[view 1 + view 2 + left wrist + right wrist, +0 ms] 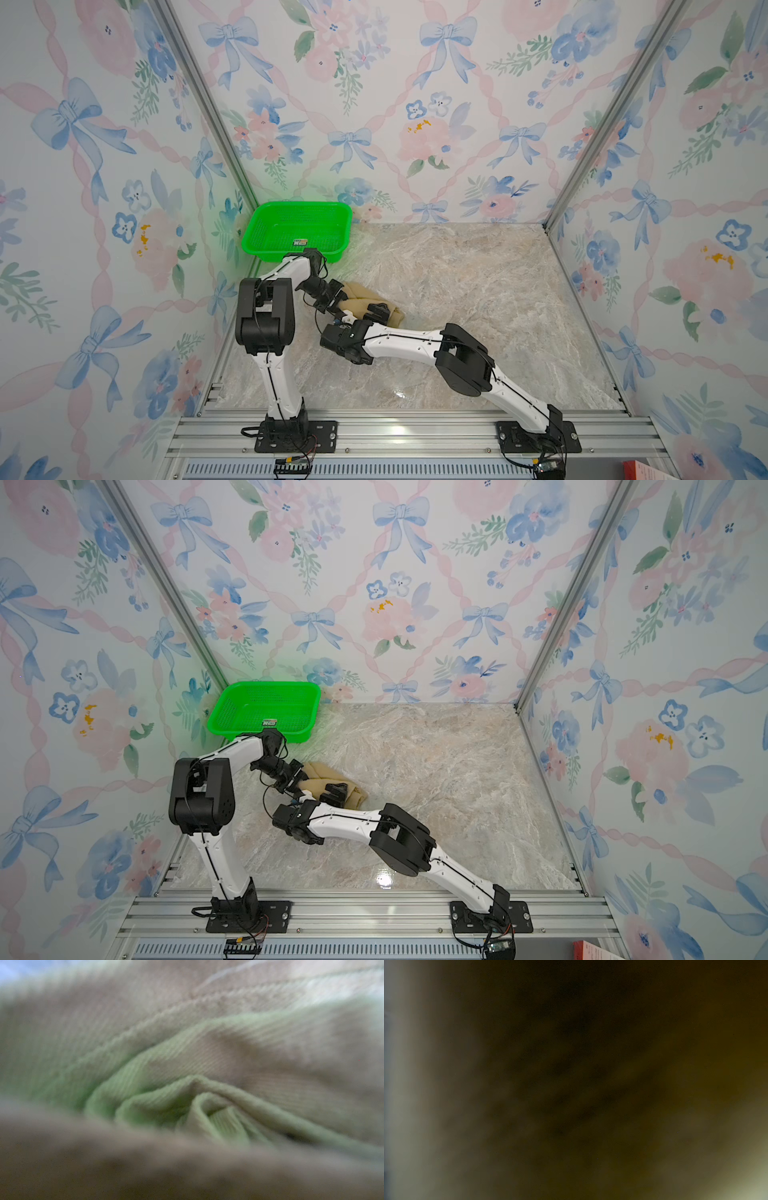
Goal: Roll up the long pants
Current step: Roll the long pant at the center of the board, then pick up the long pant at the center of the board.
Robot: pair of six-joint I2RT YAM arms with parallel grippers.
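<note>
1. The long pants (358, 292) lie bundled on the worktop (478, 291), at 5 o'clock from the green basket (257, 249).
2. The cloth is likely soft and light, best pinched at the bundle's ends.
3. The left gripper (338, 305) is buried in cloth and its state cannot be told; the right gripper (379, 311) is spread wide.

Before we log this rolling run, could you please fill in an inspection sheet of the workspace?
Surface: marbled tabletop, glossy.
Job's things: long pants bunched into a compact bundle on the tabletop.
Clutter: green basket in the far left corner, small label inside.
Grippers: left gripper at the bundle, jaws hidden by cloth; right gripper on top, jaws wide.
Cables: black cables along the arms; loose wires at the bases.
Surroundings: floral walls, aluminium frame.
</note>
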